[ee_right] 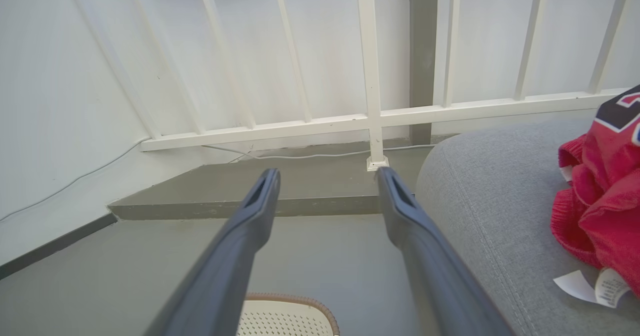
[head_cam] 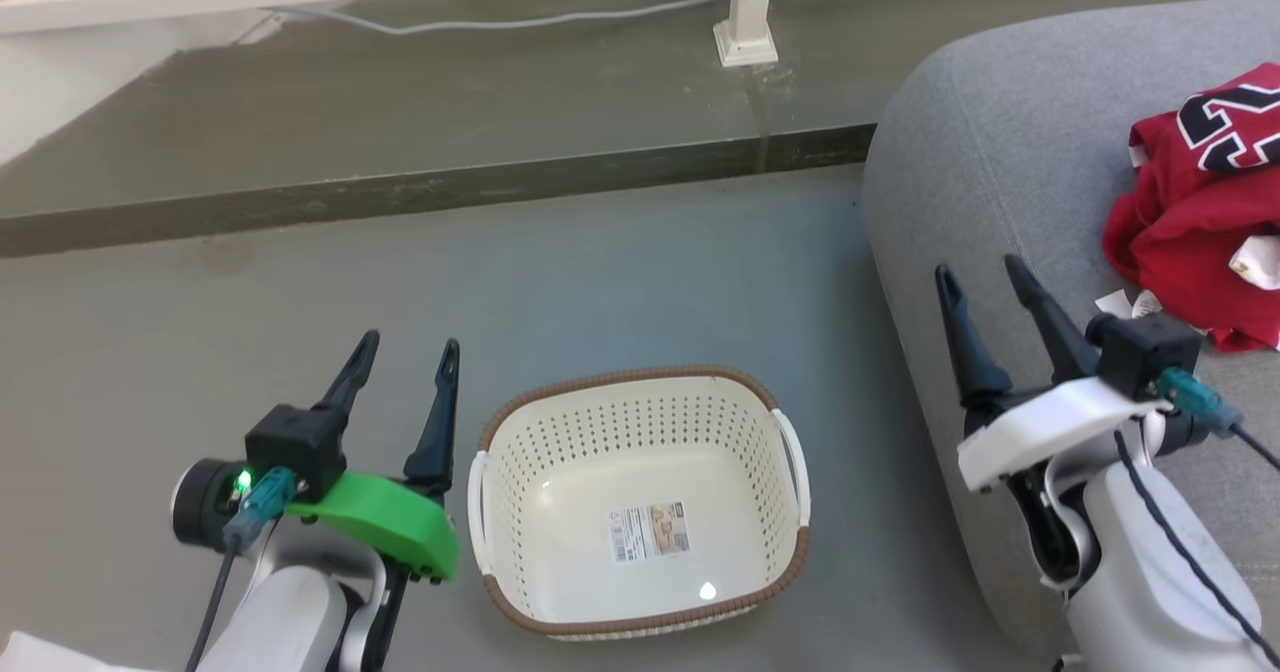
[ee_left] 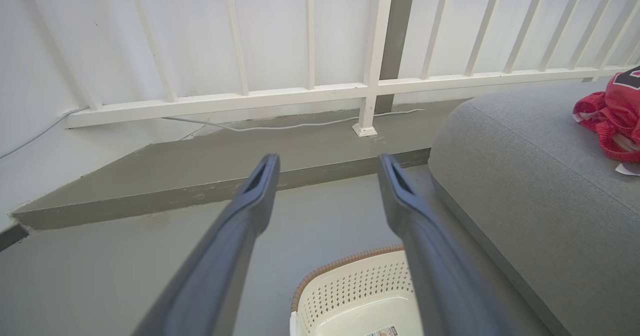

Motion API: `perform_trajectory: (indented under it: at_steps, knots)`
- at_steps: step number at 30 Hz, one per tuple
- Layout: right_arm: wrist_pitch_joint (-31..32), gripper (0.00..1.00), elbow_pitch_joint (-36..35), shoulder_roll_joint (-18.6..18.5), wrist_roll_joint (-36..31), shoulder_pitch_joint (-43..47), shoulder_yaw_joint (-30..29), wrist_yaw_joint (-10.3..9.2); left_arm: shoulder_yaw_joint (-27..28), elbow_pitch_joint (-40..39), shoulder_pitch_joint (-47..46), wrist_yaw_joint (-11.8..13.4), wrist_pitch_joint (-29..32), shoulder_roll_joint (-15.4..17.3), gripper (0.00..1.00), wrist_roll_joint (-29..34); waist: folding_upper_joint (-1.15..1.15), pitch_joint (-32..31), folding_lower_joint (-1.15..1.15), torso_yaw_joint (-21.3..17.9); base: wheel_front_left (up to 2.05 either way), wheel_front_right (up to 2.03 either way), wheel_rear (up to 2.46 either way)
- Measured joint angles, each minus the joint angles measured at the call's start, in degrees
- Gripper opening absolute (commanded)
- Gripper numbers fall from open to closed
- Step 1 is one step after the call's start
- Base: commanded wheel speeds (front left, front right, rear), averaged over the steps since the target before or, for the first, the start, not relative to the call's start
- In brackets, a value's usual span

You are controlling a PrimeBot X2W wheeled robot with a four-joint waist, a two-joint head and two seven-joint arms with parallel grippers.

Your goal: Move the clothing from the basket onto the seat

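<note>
The cream basket (head_cam: 560, 432) with a brown rim stands on the floor, nothing in it but a label sticker (head_cam: 650, 532); its corner shows as the basket (ee_left: 345, 286) and the basket (ee_right: 287, 316) in the wrist views. The red clothing (head_cam: 1200, 212) lies crumpled on the grey seat (head_cam: 1000, 132) at the right, also seen as the clothing (ee_left: 610, 111) and the clothing (ee_right: 605, 201). My left gripper (head_cam: 405, 350) hovers open just left of the basket. Over the seat's left edge my right gripper (head_cam: 980, 274) is open, left of the clothing. Both hold nothing.
A raised concrete step (head_cam: 400, 192) runs across behind the basket, with a white railing post (head_cam: 745, 12) and a pale cable (head_cam: 520, 22) on it. The seat (ee_left: 540, 176) takes up the right side. Grey floor (head_cam: 250, 302) lies left of the basket.
</note>
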Motion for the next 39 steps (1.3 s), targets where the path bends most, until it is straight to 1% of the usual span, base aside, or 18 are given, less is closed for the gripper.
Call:
perform_trajectory:
  at_steps: [10,18,22,39]
  knots:
    - [0.00,1.00,-1.42,0.07,-0.90,5.63,0.87,-0.13,3.26,2.04,4.75,0.42,-0.49,-0.04,1.00,-0.45,0.00,-3.32,0.00,0.43,0.00,0.00,0.00]
    - [0.00,1.00,-3.09,0.00,-1.85,8.37,0.73,-1.93,5.37,3.63,7.38,0.42,-0.49,-0.34,1.00,-0.42,0.00,-4.63,0.00,0.22,0.00,0.00,0.00]
    - [0.01,1.00,-4.17,0.01,-1.83,8.64,0.62,-2.11,7.15,3.96,7.67,0.42,-0.58,-0.73,1.00,-0.16,0.00,-4.79,0.00,0.02,0.00,0.00,0.00]
    - [0.46,1.00,-7.31,0.03,-1.79,10.76,0.73,-2.61,8.44,4.03,8.67,0.42,-0.59,-2.69,1.00,1.57,0.00,-5.00,0.00,-0.28,0.00,0.00,0.00]
